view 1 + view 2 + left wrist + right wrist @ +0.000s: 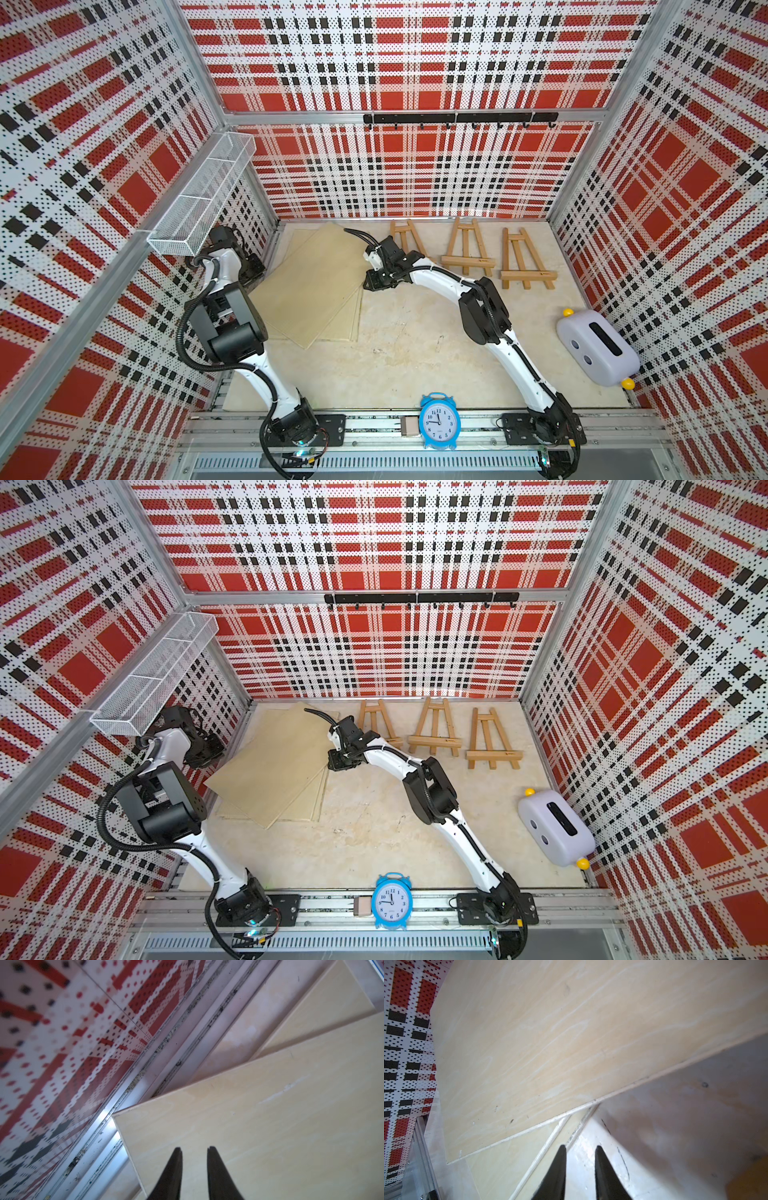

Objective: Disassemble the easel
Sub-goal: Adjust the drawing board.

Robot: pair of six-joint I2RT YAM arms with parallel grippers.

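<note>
At the back of the table [415, 357], in both top views, we see three easels in a row, all assembled: the left easel [402, 239], the middle easel [465, 249] and the right easel [525, 262]. The right arm [482, 307] covers the foot of the left easel. On the left side of the table lie the boards [307, 286], a loose stack of thin pale sheets. The left gripper [254, 274] is by the left wall, at the corner of the stack. The right gripper [374, 284] is at the opposite edge of the stack, between the boards and the left easel, and touches no easel. From these views we cannot tell how wide the fingers are. A clock [439, 422] stands at the front.

In the left wrist view, the left gripper [194, 1148] has its two dark fingers [172, 1172] a little apart, with a narrow gap and nothing between them. They are above a corner of the top board [270, 1126], close to the metal rail [158, 1076] of the wall. Whether the tips touch the wood, we cannot tell.

In the right wrist view, the right gripper [579, 1147] looks the same: a narrow gap, nothing held. Its fingers [606, 1174] point to where the lower boards [500, 1159] meet the table [675, 1122], and the edge of the top board [550, 1043] runs just ahead of the tips.
</note>
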